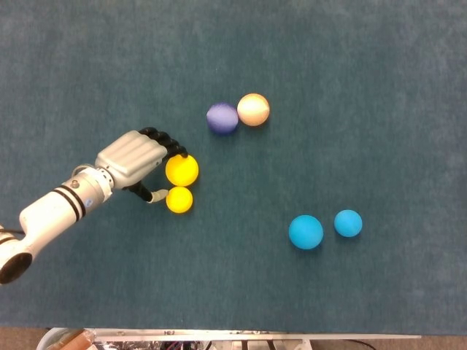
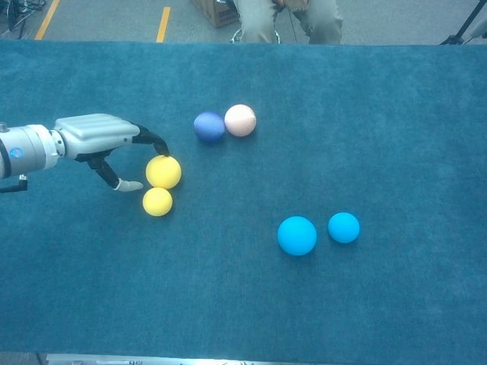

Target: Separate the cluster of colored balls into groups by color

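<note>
Head view: two glossy yellow balls [image 1: 181,184] touching.

In the head view we look almost straight down on the blue table [image 1: 379,65] from above, the near edge at the bottom. In the chest view we look from lower, tilted forward across the same table [image 2: 396,91] to the floor [image 2: 106,19] beyond. Both share the table surface.
</note>
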Controlling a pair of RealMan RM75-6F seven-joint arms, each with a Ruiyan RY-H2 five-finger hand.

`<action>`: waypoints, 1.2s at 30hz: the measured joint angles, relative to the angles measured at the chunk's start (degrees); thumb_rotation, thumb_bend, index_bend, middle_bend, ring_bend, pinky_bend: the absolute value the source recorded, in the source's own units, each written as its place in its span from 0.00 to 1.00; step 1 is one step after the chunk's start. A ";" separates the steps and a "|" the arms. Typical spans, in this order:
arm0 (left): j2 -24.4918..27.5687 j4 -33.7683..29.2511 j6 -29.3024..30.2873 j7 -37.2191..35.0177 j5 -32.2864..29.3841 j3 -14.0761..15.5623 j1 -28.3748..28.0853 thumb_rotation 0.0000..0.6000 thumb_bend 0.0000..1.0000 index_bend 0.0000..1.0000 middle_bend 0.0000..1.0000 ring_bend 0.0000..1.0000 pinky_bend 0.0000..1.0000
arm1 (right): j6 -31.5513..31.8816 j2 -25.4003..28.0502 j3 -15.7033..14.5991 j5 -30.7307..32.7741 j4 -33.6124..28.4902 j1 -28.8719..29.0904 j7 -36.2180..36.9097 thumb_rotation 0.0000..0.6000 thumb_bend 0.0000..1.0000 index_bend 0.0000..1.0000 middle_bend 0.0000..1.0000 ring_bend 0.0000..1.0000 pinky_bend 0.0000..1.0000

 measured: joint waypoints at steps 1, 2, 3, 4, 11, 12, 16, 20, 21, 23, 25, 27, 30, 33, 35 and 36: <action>0.33 -0.29 0.42 -0.15 0.18 -0.04 0.14 0.79 0.30 0.20 0.21 0.13 0.13 | -0.03 -0.03 0.01 -0.01 -0.03 -0.03 -0.02 1.00 0.05 0.26 0.30 0.14 0.23; 0.66 -0.61 0.88 -0.36 0.41 -0.10 0.28 0.79 0.30 0.20 0.21 0.13 0.13 | -0.05 -0.07 0.03 -0.02 -0.04 -0.04 -0.04 1.00 0.05 0.26 0.30 0.14 0.23; 1.09 -1.09 1.52 -0.83 0.80 -0.20 0.48 0.79 0.30 0.20 0.21 0.13 0.13 | -0.07 -0.15 0.05 -0.04 -0.05 -0.07 -0.10 1.00 0.05 0.26 0.30 0.14 0.23; 1.36 -1.43 1.99 -1.31 1.15 -0.27 0.62 0.81 0.30 0.20 0.20 0.13 0.13 | -0.11 -0.19 0.06 -0.06 -0.06 -0.09 -0.14 1.00 0.05 0.26 0.30 0.14 0.23; 2.82 -3.62 4.66 -6.86 6.06 -0.31 1.16 0.85 0.30 0.20 0.19 0.13 0.13 | -0.41 -0.52 0.25 0.06 -0.21 -0.13 -0.47 1.00 0.05 0.26 0.30 0.14 0.23; 2.92 -3.90 4.88 -7.58 7.28 -0.08 1.13 0.85 0.30 0.20 0.19 0.13 0.13 | -0.47 -0.55 0.28 0.11 -0.27 -0.13 -0.54 1.00 0.05 0.26 0.30 0.14 0.23; 2.75 -4.31 4.98 -8.50 11.07 1.25 0.67 0.86 0.30 0.22 0.19 0.13 0.13 | -0.62 -0.55 0.31 0.22 -0.53 -0.16 -0.84 1.00 0.05 0.26 0.30 0.14 0.23; 1.44 -4.00 5.13 -7.80 13.07 2.33 0.25 0.86 0.30 0.23 0.18 0.11 0.13 | -0.64 -0.50 0.30 0.42 -0.69 -0.30 -1.13 1.00 0.05 0.26 0.30 0.14 0.23; 1.02 -3.84 5.31 -7.61 13.17 2.34 0.20 0.87 0.30 0.23 0.18 0.09 0.12 | -0.64 -0.49 0.31 0.52 -0.73 -0.36 -1.20 1.00 0.05 0.26 0.30 0.14 0.23; 0.48 -3.66 5.71 -7.47 13.26 2.22 0.13 0.87 0.29 0.23 0.16 0.06 0.10 | -0.63 -0.49 0.32 0.58 -0.78 -0.41 -1.29 1.00 0.05 0.26 0.30 0.14 0.23; -0.13 -3.55 6.07 -7.54 13.33 2.02 0.00 0.87 0.30 0.22 0.14 0.04 0.09 | -0.65 -0.50 0.32 0.57 -0.80 -0.49 -1.33 1.00 0.05 0.26 0.30 0.14 0.23; -0.72 -3.35 6.24 -7.54 13.56 1.92 -0.21 0.88 0.30 0.22 0.12 0.03 0.09 | -0.68 -0.51 0.34 0.60 -0.78 -0.52 -1.30 1.00 0.05 0.26 0.30 0.14 0.23; -1.54 -2.87 6.16 -7.00 13.96 2.01 -0.57 0.87 0.30 0.22 0.11 0.03 0.08 | -0.69 -0.51 0.40 0.66 -0.70 -0.58 -1.23 1.00 0.05 0.26 0.30 0.14 0.23; -2.16 -2.19 5.85 -5.90 14.17 2.24 -0.81 0.87 0.30 0.22 0.11 0.03 0.08 | -0.71 -0.47 0.42 0.76 -0.59 -0.69 -1.12 1.00 0.05 0.26 0.30 0.14 0.23; -2.56 -1.64 5.57 -4.85 14.22 2.44 -0.91 0.88 0.30 0.22 0.11 0.03 0.08 | -0.76 -0.44 0.40 0.84 -0.54 -0.78 -1.02 1.00 0.05 0.26 0.30 0.14 0.23; -2.81 -1.25 5.30 -4.01 14.20 2.61 -0.96 0.88 0.30 0.22 0.11 0.03 0.08 | -0.77 -0.43 0.40 0.89 -0.48 -0.84 -0.99 1.00 0.05 0.26 0.30 0.14 0.23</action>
